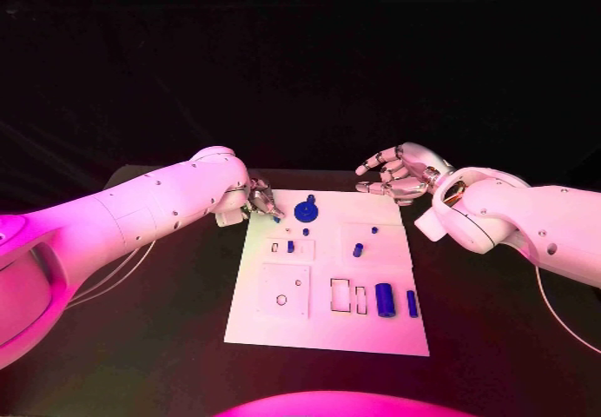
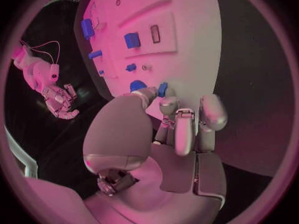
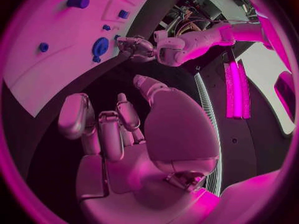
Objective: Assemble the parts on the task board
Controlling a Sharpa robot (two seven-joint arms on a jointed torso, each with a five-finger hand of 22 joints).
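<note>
Nearest us, our left hand [image 2: 163, 129] pinches a small, stiff, deep blue part [image 2: 162, 89] by its sides; right hand [image 1: 396, 174] hovers empty, fingers apart.

No legible text, labels, brand marks or numbers in any view. The task board [image 1: 328, 326] carries only plain outlined rectangles and small holes on its white face, no lettering. The blue parts [image 1: 385, 300] on it are unmarked. Both arms show bare white casing with small dark dots and no readable markings.
</note>
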